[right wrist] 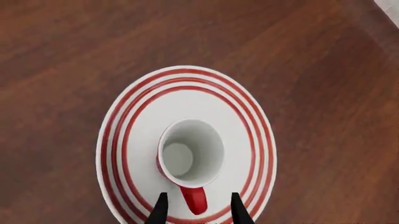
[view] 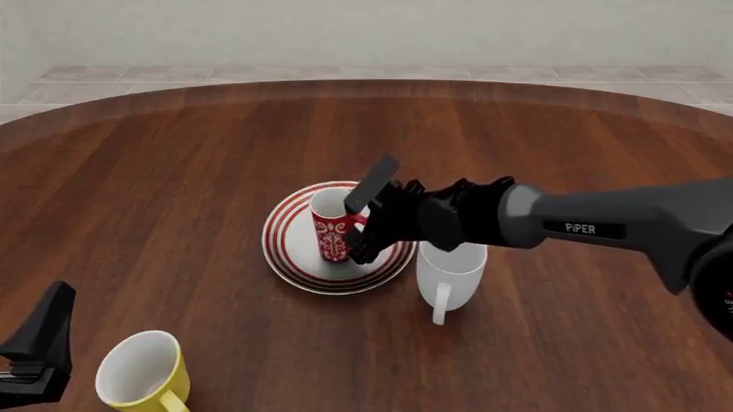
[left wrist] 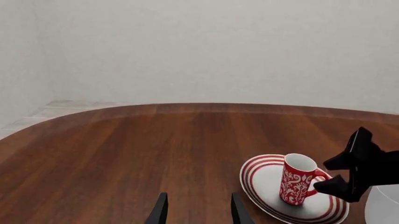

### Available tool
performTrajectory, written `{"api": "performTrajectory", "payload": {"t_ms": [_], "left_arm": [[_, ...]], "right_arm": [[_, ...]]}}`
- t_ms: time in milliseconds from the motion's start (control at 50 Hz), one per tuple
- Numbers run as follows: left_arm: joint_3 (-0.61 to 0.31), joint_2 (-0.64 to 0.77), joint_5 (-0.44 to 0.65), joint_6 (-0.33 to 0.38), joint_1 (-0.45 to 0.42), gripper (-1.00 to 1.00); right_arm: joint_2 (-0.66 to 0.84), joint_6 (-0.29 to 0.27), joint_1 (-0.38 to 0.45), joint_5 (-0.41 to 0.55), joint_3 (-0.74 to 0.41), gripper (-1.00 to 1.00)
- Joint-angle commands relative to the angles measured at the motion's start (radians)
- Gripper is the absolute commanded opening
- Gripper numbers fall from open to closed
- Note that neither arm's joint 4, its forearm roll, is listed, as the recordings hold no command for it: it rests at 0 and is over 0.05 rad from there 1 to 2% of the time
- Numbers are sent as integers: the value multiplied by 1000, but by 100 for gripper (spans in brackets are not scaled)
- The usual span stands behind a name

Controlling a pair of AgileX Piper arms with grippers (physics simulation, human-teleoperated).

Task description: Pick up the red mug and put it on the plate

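Red mug (view: 332,225) standing upright near the middle of the plate (view: 288,259), handle toward the right gripper (view: 364,225). Jaws parted, straddling the handle (right wrist: 194,199) without pinching it. Looks like the release step, basically done. Best to back straight out along the fingers, then lift, so neither tip hooks the loop and tips the mug. Worth minding the white mug (view: 449,271) just right of the plate. Left gripper (left wrist: 198,212) open too, parked near the yellow mug (view: 140,371).
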Motion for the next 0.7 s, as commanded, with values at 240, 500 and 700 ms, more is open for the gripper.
{"api": "performTrajectory", "payload": {"t_ms": [240,500,700], "left_arm": [[-6,0,3,4,-5,100],[1,0,0,6,-11,100],[2,0,1,9,-13,100]], "right_arm": [[-282,14,-2,127,63,100],[-636,-24,-33,285,127,100],[-865,-41,-65,380,165,100]]}}
